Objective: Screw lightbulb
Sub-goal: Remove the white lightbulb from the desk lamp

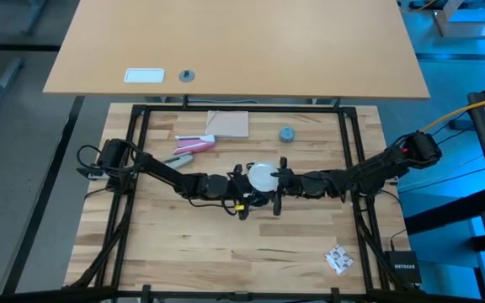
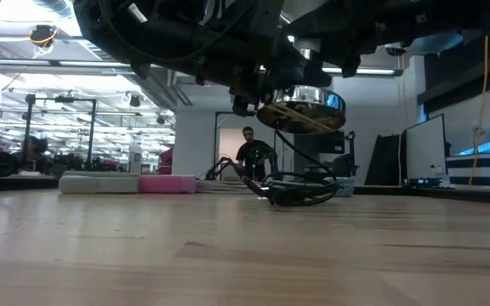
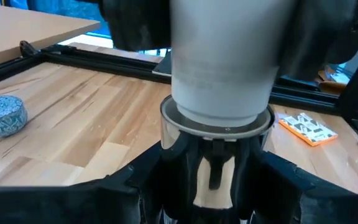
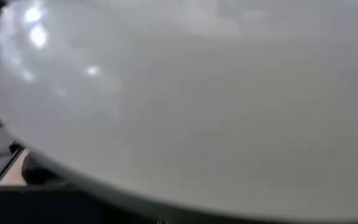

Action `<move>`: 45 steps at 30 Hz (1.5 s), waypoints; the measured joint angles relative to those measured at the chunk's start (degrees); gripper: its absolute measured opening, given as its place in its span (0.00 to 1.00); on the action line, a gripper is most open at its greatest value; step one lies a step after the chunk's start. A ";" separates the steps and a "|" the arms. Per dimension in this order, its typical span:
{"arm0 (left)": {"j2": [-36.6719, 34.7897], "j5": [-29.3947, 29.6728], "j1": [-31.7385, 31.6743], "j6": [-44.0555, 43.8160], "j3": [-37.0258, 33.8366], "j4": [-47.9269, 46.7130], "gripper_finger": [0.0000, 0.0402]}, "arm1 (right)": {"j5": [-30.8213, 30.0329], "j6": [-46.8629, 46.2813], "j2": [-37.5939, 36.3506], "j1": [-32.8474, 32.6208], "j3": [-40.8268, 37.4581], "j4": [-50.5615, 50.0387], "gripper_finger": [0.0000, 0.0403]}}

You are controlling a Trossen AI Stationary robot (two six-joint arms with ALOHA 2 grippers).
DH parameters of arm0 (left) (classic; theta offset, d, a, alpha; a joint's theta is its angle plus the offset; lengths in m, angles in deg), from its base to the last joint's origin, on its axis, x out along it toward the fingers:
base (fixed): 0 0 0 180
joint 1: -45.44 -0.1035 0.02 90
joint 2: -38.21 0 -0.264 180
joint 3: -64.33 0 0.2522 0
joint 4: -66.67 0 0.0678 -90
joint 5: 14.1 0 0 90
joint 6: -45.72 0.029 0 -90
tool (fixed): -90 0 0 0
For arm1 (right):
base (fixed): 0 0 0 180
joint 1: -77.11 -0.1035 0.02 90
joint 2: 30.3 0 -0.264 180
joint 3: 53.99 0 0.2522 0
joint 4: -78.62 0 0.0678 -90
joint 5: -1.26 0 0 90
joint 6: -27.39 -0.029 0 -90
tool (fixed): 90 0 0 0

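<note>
While both arms meet mid-table, my left gripper (image 1: 241,187) is clamped on the socket (image 3: 216,124), held clear of the table, with the lightbulb (image 1: 263,177) seated in it. My right gripper (image 1: 278,183) sits at the globe; grip unclear. Probably final turns remain.

Robotics lab/open workshop: framed wooden table (image 1: 226,244), ceiling ducts (image 2: 49,8), workstation rows, monitors (image 2: 424,149).

1. High camera looks straight down over the whole table (image 1: 226,244).
2. Low camera sits at tabletop level, facing the room.
3. Both wrist cameras press close against the lightbulb (image 3: 222,68), also seen from above.
</note>
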 joint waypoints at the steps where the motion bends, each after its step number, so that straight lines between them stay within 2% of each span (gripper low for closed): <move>1: 0.00 -0.04 0.00 0.14 0.01 -0.02 0.44 | 0.95 0.92 -0.04 0.04 0.00 -0.15 0.40; 5: 0.00 -3.81 -0.02 1.94 0.01 -0.10 0.44 | 4.45 4.08 -0.09 0.02 -0.02 -0.27 0.40; 15: 0.00 -26.12 -0.26 4.62 0.23 0.95 0.44 | 22.16 10.53 -0.05 -0.04 0.00 2.79 0.40; 22: 0.00 -35.27 -0.37 3.41 0.33 2.89 0.44 | 29.21 13.88 0.07 0.02 0.05 5.91 0.40; 26: 0.00 -40.53 -0.50 1.30 0.27 5.79 0.44 | 30.92 14.92 0.48 0.02 0.13 8.16 0.40; 31: 0.00 -43.92 -0.50 -2.08 0.18 6.46 0.44 | 34.05 15.35 2.66 0.02 0.75 12.08 0.40; 40: 0.09 -57.72 -0.15 -9.45 0.23 8.62 0.44 | 43.57 19.15 11.30 -0.02 8.36 13.25 0.40; 45: 0.11 -62.50 0.24 -15.24 0.23 9.43 0.44 | 47.68 23.32 13.64 0.03 10.36 13.16 0.39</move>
